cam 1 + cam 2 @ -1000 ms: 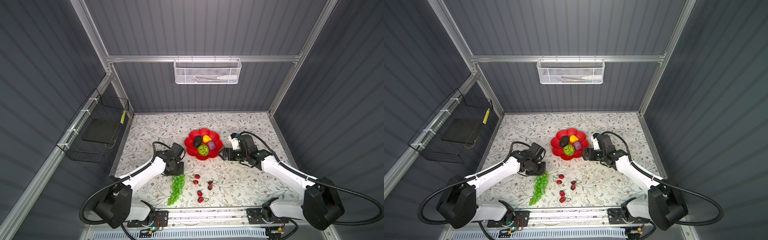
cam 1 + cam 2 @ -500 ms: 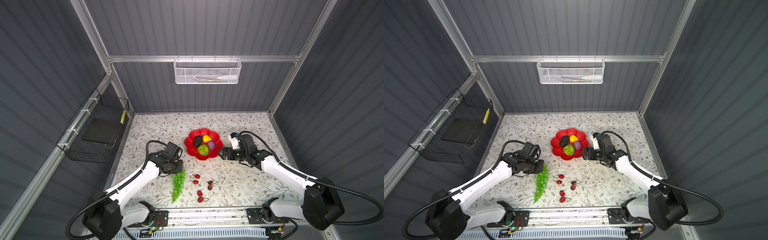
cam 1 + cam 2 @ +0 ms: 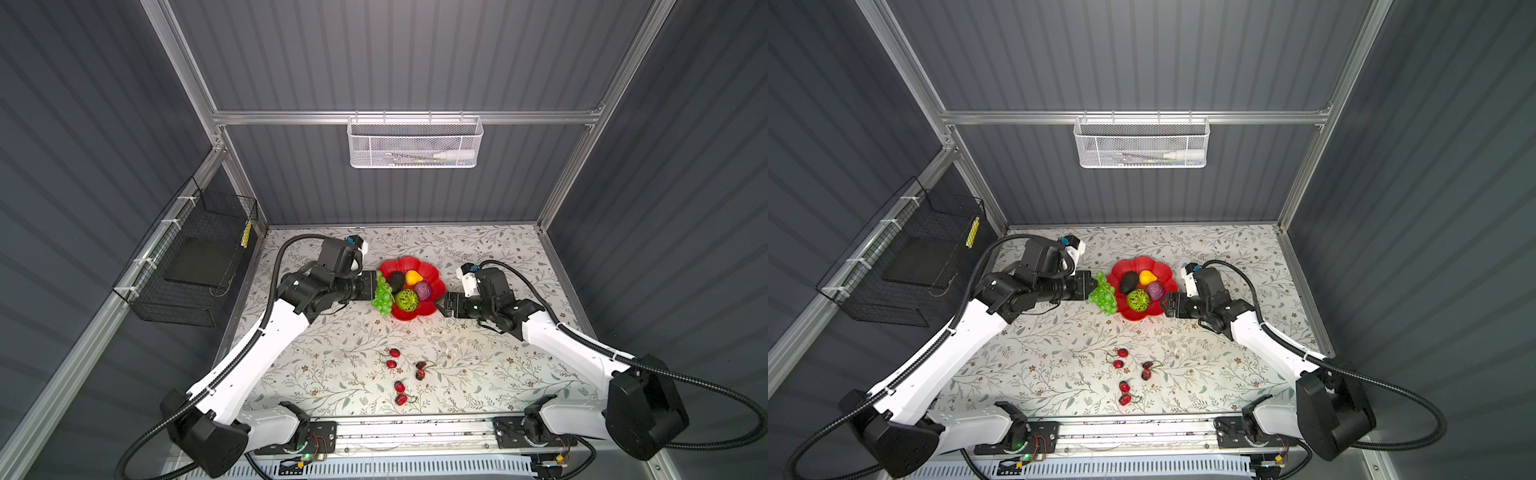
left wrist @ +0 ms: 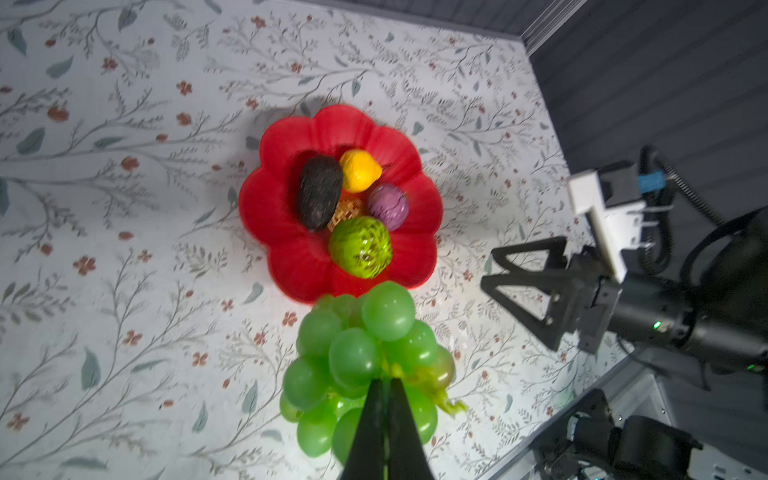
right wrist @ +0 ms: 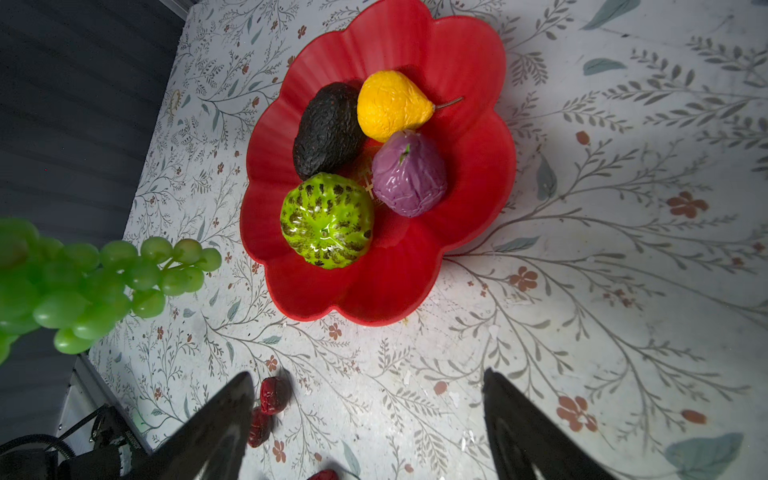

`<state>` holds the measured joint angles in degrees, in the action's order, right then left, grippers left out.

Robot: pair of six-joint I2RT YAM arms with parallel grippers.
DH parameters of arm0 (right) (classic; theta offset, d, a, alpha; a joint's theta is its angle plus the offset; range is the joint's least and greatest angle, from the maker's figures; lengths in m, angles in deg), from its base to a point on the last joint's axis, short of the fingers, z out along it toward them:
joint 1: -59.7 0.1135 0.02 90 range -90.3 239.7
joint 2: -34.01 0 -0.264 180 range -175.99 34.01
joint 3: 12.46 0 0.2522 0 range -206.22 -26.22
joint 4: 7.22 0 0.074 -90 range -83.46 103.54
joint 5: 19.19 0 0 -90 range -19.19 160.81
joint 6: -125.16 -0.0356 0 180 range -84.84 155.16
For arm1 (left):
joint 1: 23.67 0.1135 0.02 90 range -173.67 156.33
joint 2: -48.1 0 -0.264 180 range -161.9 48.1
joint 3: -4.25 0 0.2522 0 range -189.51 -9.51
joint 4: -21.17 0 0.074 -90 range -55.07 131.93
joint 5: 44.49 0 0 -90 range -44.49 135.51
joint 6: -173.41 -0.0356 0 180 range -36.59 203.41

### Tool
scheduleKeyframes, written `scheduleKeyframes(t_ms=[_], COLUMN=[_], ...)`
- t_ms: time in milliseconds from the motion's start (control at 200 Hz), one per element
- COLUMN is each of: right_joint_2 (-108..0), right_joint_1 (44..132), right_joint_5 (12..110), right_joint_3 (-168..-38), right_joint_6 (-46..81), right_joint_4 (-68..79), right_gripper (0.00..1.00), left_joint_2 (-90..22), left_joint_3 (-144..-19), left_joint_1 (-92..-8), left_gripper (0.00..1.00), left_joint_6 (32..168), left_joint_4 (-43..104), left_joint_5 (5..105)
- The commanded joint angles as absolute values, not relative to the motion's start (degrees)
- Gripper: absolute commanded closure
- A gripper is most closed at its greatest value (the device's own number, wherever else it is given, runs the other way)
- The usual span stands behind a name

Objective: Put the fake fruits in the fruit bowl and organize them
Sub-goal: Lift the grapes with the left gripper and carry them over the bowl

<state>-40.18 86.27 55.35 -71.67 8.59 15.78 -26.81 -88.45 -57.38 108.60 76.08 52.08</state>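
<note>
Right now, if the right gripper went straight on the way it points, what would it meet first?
Probably the near rim of the red fruit bowl. The right gripper, jaws open, points at it with nothing between; if it rides higher than it looks, the bumpy green ball comes first.

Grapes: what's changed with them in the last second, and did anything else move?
The left gripper, shut on the grapes, lifted them off the front of the table and carried them back to the left side of the bowl, where they hang. The right gripper stayed open at the bowl's right side. The four fruits in the bowl and the cherries did not move.
</note>
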Motion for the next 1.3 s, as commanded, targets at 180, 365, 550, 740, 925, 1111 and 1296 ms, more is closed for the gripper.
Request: scheduleKeyframes(t_ms=[180, 365, 550, 740, 925, 1111, 1296], right_joint_2=[-36.9, -36.5, -35.3, -35.6, -37.0, -39.1, -40.3], right_joint_1=[86.5, 86.5, 86.4, 86.4, 86.4, 86.4, 86.5], right_joint_5=[57.0, 56.7, 56.9, 56.8, 55.4, 54.3, 53.8], right_joint_3=[-74.0, -73.5, -72.7, -72.8, -73.0, -74.8, -75.7], right_joint_6=[11.4, 11.0, 11.4, 11.6, 10.6, 11.1, 11.3], right_joint_4=[19.8, 21.0, 21.9, 22.1, 20.4, 20.5, 20.4], right_gripper=[0.13, 0.13, 0.13, 0.13, 0.12, 0.12, 0.13], left_joint_2=[-38.9, -41.7, -43.2, -42.6, -39.5, -37.6, -37.3], left_joint_3=[-95.8, -92.4, -87.6, -84.3, -82.3, -79.8, -78.0], left_joint_1=[-57.6, -57.6, -57.6, -57.6, -57.5, -55.7, -52.4], left_gripper=[1.0, 1.0, 1.0, 1.0, 1.0, 1.0, 1.0], left_joint_6=[107.7, 110.9, 113.0, 113.6, 111.1, 109.8, 109.3], left_joint_4=[65.4, 56.6, 52.2, 51.3, 55.7, 57.8, 57.7], left_joint_5=[61.6, 63.9, 66.1, 65.6, 59.9, 57.8, 57.7])
